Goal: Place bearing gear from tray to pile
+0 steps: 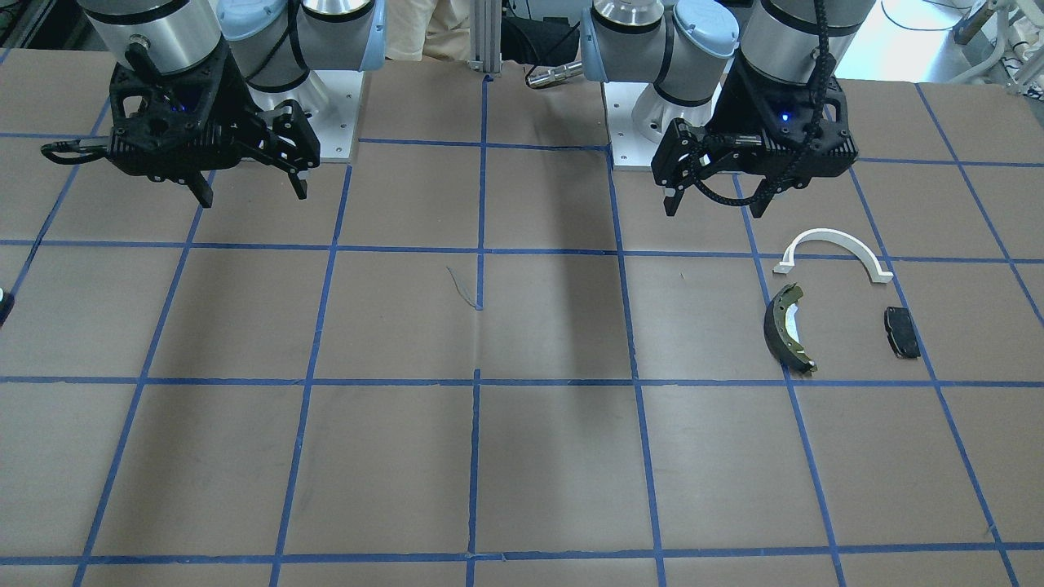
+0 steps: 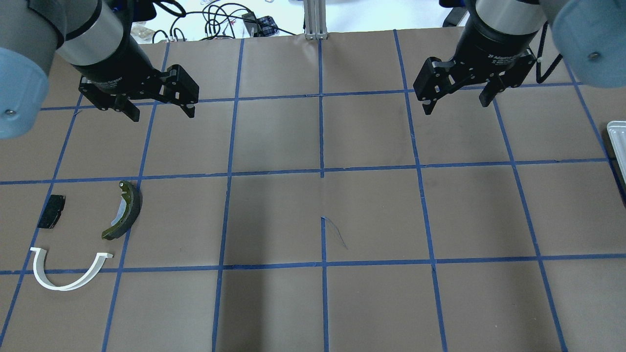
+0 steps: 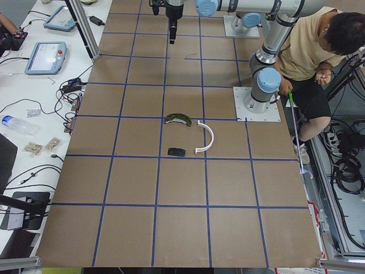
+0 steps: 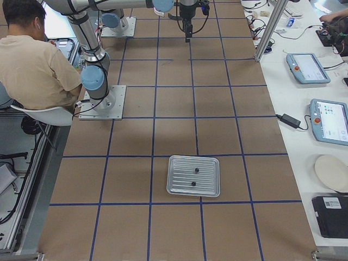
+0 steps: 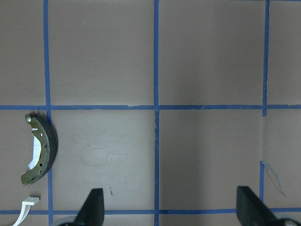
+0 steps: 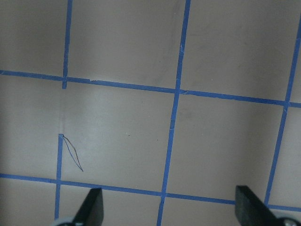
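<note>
The pile lies on the table on my left side: a white arch bracket (image 2: 63, 288), a dark brake shoe with an olive rim (image 2: 132, 208) and a small black pad (image 2: 51, 211). A metal tray (image 4: 179, 187) stands at the table's far right end with two small dark parts (image 4: 196, 170) on it; I cannot tell which is the bearing gear. My left gripper (image 2: 161, 115) hangs open and empty beyond the pile. My right gripper (image 2: 457, 106) hangs open and empty over bare table, well short of the tray. The left wrist view shows the brake shoe (image 5: 44, 150).
Brown table (image 2: 323, 210) with a blue tape grid. Only the tray's edge (image 2: 617, 142) shows in the overhead view. A seated person (image 3: 319, 45) is behind the robot bases. Tablets and cables lie on side benches beyond the table's far edge.
</note>
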You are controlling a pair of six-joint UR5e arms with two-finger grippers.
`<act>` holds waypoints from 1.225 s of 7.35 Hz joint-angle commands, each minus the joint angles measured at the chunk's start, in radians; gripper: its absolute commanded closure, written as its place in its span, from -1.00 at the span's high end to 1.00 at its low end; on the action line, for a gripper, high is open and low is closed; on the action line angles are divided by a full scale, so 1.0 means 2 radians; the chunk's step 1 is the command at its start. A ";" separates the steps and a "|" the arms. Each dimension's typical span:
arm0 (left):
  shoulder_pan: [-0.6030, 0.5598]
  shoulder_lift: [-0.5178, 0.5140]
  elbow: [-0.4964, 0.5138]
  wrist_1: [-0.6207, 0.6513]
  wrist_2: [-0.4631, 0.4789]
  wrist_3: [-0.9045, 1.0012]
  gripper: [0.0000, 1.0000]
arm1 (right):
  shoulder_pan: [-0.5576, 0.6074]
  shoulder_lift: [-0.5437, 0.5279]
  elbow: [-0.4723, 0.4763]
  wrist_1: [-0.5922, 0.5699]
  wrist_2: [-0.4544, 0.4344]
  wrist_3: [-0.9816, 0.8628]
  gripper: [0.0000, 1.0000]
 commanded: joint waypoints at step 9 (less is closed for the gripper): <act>0.001 -0.001 0.000 0.000 0.001 -0.001 1.00 | -0.367 0.178 0.005 -0.167 0.003 -0.354 1.00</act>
